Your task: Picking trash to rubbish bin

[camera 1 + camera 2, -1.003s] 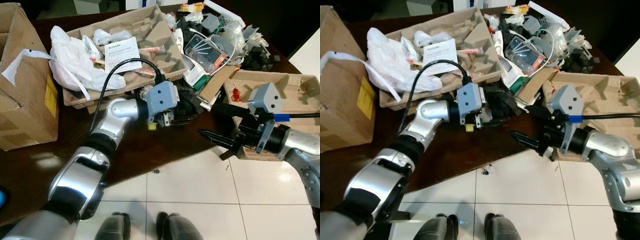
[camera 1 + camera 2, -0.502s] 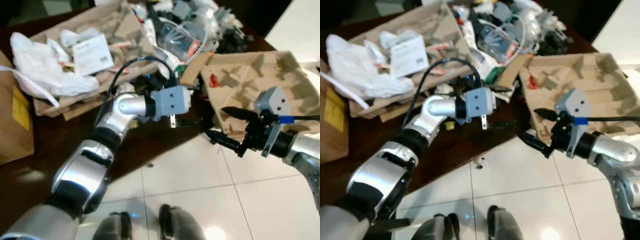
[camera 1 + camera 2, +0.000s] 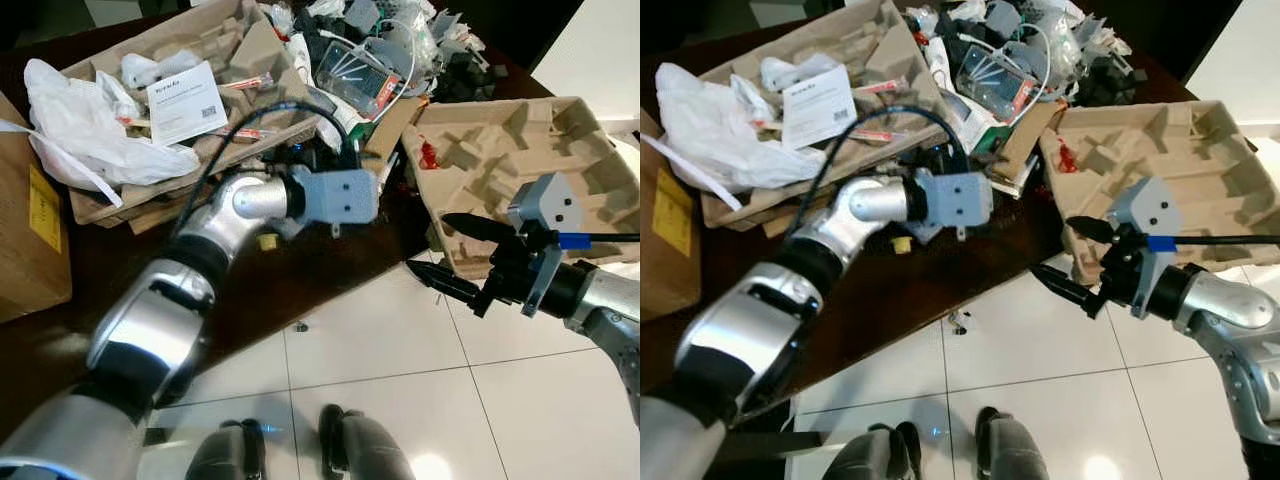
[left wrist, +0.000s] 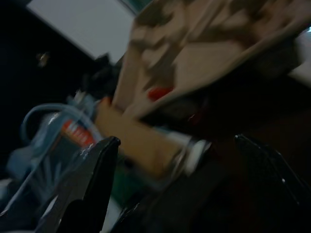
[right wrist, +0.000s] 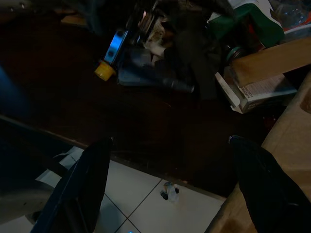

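At the far left edge a cardboard box [image 3: 30,230] is sitting on the dark table [image 3: 90,300], whose front edge is running diagonally from lower left up toward the centre right. Beyond that edge, white floor tiles [image 3: 400,380] are giving open room across the bottom and lower right of the frame. In the upper left, a white plastic bag [image 3: 90,130] is lying against a long pulp tray [image 3: 235,60] holding a printed leaflet [image 3: 185,100].

The left gripper [image 4: 175,194] is reaching over the table near the frame's centre, its fingers spread wide and holding nothing. The trash heap [image 3: 375,65], a tangle of clear packaging, tubing and dark scraps, is lying just beyond it in the upper centre. A small yellow-capped piece [image 3: 267,241] is resting on the table right beside that wrist.

The right gripper [image 3: 450,255] is hanging at centre right over the floor, just off the table's edge, fingers wide apart and empty. It is close beside a second pulp tray [image 3: 520,150] overhanging the corner.
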Robot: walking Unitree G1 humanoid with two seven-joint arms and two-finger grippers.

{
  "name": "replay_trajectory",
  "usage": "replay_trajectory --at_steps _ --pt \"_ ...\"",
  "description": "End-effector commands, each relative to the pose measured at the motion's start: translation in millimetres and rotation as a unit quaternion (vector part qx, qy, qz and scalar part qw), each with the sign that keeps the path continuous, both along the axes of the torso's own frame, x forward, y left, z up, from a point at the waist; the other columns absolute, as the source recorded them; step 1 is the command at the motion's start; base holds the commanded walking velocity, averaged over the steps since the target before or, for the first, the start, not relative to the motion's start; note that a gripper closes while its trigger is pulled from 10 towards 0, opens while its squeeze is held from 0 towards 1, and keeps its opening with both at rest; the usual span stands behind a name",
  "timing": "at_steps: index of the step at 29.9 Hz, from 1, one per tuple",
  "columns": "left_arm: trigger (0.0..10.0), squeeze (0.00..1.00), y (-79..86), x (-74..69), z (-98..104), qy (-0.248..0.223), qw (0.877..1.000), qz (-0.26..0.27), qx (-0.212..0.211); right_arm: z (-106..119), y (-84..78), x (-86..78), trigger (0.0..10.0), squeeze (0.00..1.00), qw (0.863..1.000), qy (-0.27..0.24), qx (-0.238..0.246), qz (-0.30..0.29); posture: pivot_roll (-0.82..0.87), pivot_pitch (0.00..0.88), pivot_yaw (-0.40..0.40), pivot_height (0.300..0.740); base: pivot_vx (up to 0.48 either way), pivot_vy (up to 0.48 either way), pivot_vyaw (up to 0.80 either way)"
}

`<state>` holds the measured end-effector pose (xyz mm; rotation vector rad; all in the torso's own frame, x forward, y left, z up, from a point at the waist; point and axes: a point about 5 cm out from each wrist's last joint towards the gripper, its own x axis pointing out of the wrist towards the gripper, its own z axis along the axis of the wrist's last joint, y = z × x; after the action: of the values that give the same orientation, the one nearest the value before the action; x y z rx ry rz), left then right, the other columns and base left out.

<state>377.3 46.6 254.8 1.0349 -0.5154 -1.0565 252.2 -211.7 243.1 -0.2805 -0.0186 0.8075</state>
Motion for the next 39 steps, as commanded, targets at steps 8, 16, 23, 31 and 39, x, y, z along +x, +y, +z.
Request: replay_trajectory --at_steps 8,16,23,31,39 --pt "10.0 0.0 9.7 2.6 -23 0.032 0.999 0.022 0.021 0 7.0 -10.8 10.0 0.0 1.0 0.008 -0.005 0.023 -0.16 0.356 -0.011 0.74 0.0 0.0 0.0" --pt "0.0 0.0 8.0 3.4 -28 0.024 0.999 0.033 0.025 2 8.0 -16.9 10.0 0.0 0.999 0.012 -0.004 0.037 -0.18 0.366 -0.016 0.74 0.0 0.0 0.0" --pt "0.0 0.0 8.7 5.8 -25 0.004 0.999 0.047 0.025 4 7.7 -17.4 10.0 0.0 0.999 0.01 -0.003 0.039 -0.18 0.364 -0.017 0.74 0.0 0.0 0.0" --pt "0.0 0.0 10.6 6.7 -25 -0.006 0.998 0.053 0.027 5 9.1 -16.5 10.0 0.0 0.999 0.009 0.001 0.041 -0.17 0.361 -0.018 0.74 0.0 0.0 0.0" --pt "0.0 0.0 12.1 7.1 1 0.024 0.997 0.034 -0.072 5 13.0 -14.2 10.0 0.0 0.998 0.005 0.018 0.056 -0.15 0.332 -0.015 0.74 0.0 0.0 0.0"
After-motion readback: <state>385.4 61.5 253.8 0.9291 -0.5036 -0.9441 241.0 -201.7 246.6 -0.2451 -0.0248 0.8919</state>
